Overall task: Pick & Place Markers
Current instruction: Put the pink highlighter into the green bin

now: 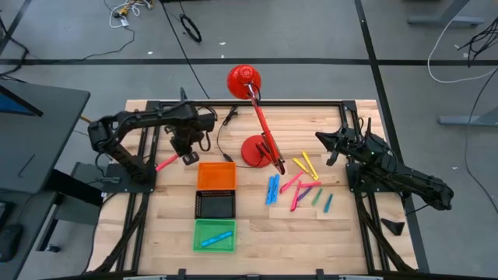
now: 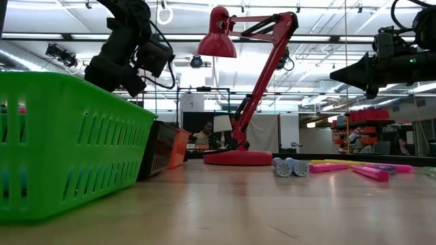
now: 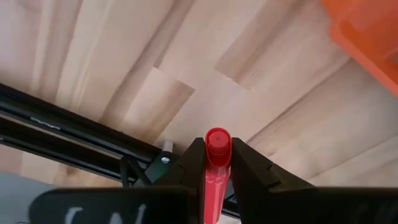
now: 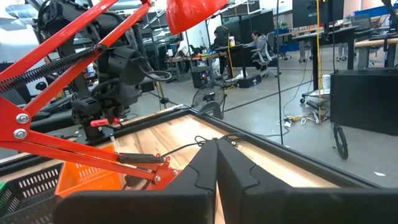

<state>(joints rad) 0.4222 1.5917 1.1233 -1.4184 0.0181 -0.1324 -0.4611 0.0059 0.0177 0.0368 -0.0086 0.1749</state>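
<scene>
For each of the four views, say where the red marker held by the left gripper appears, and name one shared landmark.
High: red marker left of the orange tray.
Low: hidden.
Left wrist: between the fingers, bottom centre.
Right wrist: small, centre-left.
Landmark: orange tray.

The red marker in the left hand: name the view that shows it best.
The left wrist view: the red plastic marker fills the centre, clamped between the left hand's dark fingers. The high view shows it as a thin pink-red stick beside the orange tray. The right wrist view shows a far red sliver; the low view shows none.
</scene>
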